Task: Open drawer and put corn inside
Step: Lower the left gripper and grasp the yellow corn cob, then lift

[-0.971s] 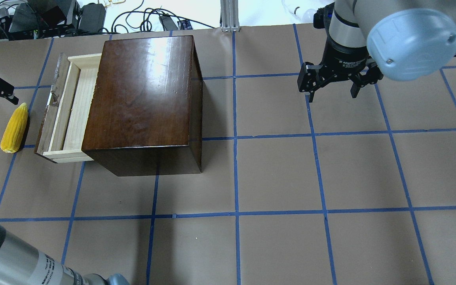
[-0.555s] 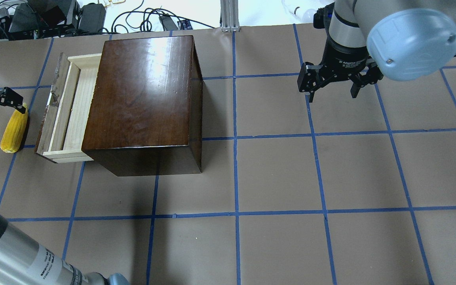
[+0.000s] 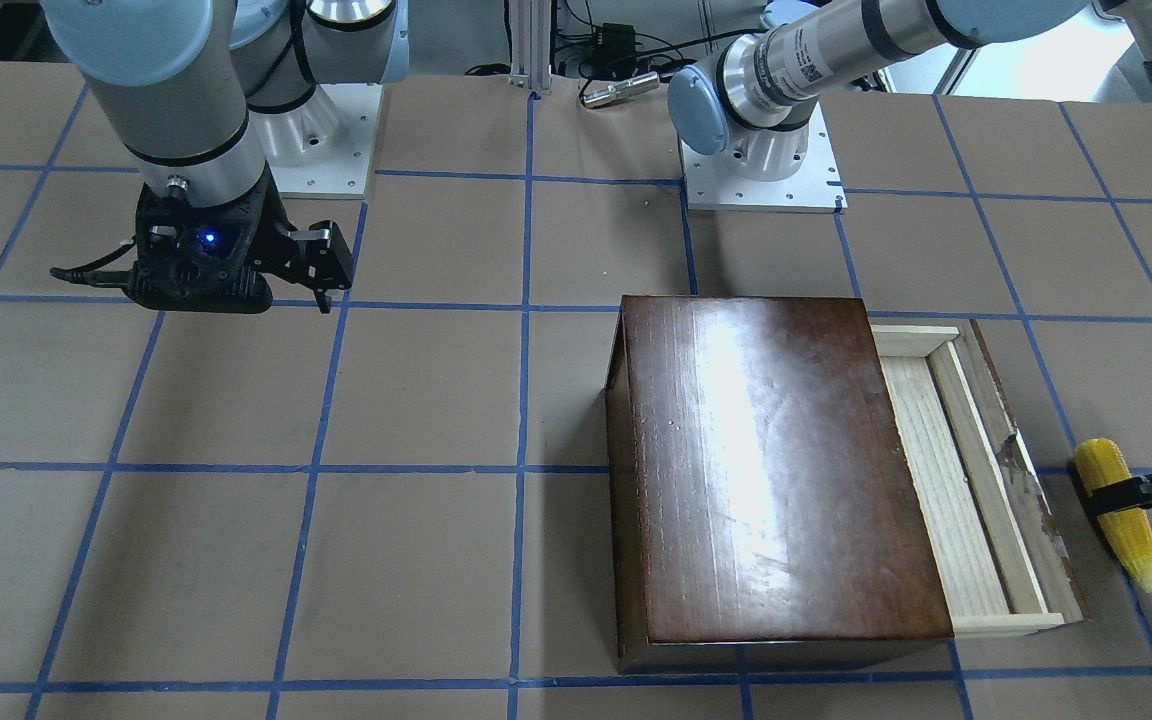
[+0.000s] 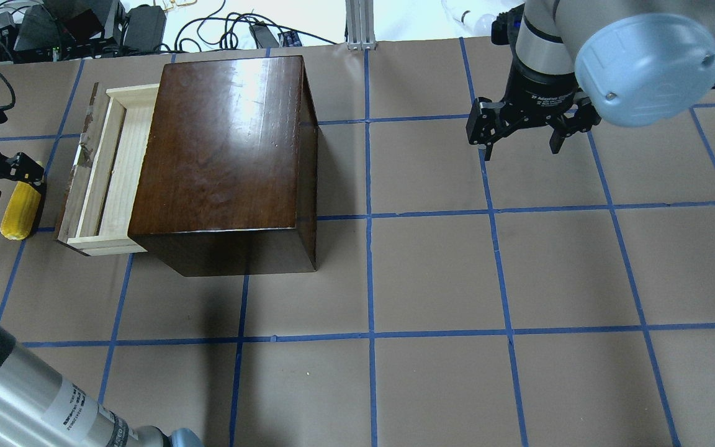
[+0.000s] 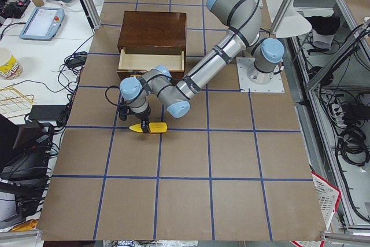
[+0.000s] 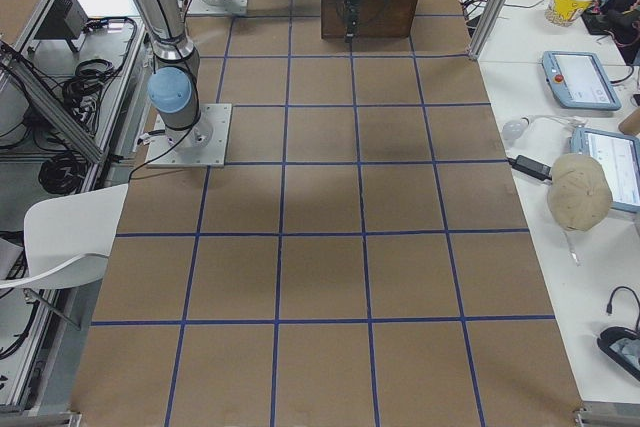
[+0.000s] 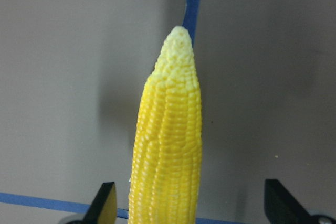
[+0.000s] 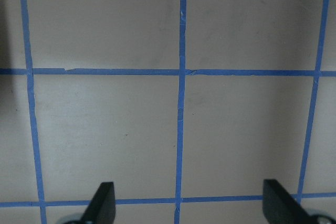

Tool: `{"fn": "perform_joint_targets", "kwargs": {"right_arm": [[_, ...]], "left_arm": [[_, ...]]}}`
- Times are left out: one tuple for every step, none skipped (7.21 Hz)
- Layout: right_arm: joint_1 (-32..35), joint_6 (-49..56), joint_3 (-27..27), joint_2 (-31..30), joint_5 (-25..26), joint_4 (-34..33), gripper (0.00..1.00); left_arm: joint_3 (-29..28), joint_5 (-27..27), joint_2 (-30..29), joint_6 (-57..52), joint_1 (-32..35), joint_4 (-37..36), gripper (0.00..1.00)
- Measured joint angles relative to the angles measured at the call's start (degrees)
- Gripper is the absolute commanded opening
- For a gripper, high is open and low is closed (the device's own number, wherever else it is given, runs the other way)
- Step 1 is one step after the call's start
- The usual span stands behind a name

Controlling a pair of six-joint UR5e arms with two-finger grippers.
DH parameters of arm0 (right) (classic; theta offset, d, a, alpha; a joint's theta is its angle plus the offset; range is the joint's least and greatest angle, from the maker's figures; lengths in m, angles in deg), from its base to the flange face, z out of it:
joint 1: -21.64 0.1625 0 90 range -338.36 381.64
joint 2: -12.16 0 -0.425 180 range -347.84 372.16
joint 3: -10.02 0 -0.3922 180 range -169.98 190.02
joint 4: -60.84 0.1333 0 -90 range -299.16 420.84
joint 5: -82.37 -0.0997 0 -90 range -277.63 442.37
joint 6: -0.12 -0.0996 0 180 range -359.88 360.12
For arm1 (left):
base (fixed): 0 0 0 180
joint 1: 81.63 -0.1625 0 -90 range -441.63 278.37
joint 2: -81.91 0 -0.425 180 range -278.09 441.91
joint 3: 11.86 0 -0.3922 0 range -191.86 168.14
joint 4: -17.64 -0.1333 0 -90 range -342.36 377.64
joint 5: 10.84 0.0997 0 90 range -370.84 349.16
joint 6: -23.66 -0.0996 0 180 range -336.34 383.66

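The yellow corn [image 4: 18,210] lies on the table left of the drawer [image 4: 111,171], which is pulled out of the dark-brown box [image 4: 227,155]. The drawer's pale tray is empty. My left gripper [image 4: 7,179] is open and low over the corn's middle. In the left wrist view the corn [image 7: 167,150] lies between the spread fingers [image 7: 104,204], closer to the left one. The front view shows the corn [image 3: 1123,525] beside the drawer [image 3: 946,480]. My right gripper [image 4: 522,141] is open and empty, hovering far to the right.
The box stands at the table's back left. Cables and electronics [image 4: 84,25] lie beyond the back edge. An aluminium post [image 4: 360,22] stands at the back middle. The right wrist view shows only brown paper with blue tape lines [image 8: 181,72].
My left gripper has moved toward the near side and right, down over the corn's middle, which it now covers from above. The corn, drawer and right arm have not moved.
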Motion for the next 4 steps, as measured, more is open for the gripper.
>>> {"fn": "perform_joint_targets", "kwargs": {"right_arm": [[0.0, 0.0, 0.0, 0.0, 0.0, 0.0, 1.0], [0.0, 0.0, 0.0, 0.0, 0.0, 0.0, 1.0], [0.0, 0.0, 0.0, 0.0, 0.0, 0.0, 1.0], [0.0, 0.0, 0.0, 0.0, 0.0, 0.0, 1.0]], "left_arm": [[0.0, 0.5, -0.6, -0.8, 0.0, -1.0, 1.0], [-0.1, 0.7, -1.5, -2.2, 0.0, -2.6, 0.89], [-0.2, 0.8, -2.3, -2.9, 0.0, -3.7, 0.45], [-0.4, 0.6, -2.8, -3.1, 0.0, -4.1, 0.07]]}}
